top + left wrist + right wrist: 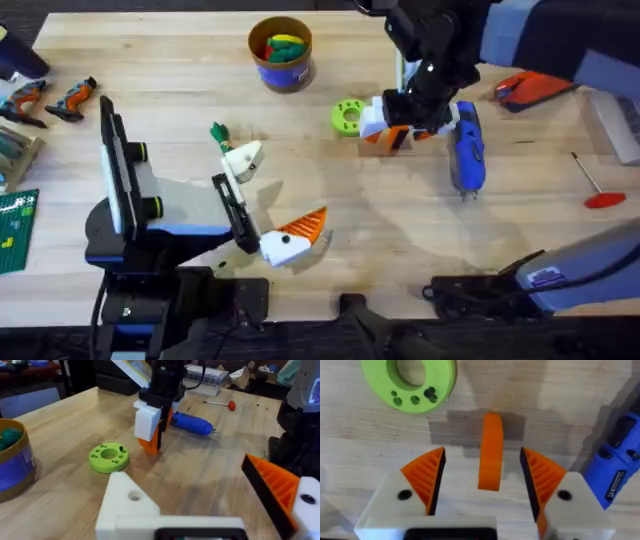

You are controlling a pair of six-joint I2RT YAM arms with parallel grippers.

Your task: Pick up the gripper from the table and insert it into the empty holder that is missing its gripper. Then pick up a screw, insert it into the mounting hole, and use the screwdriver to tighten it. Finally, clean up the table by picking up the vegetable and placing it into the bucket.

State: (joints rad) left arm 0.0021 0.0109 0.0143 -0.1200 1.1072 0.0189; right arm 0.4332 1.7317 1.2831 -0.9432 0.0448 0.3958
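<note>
The bucket [280, 55] stands near the far edge of the tabletop [180, 80], at its middle. It holds yellow, green and red toy foods [283, 46]. The vegetable [219, 132] lies on the tabletop left of centre, outside the bucket. The right gripper [483, 477] has its fingers [427, 475] open, one on each side of the orange gripper tip [490, 452], beside the green disc [348, 117]. The screwdriver [467, 147] lies just right of it. The left gripper [272, 200] is open; its bare white holder [131, 505] carries no tip.
</note>
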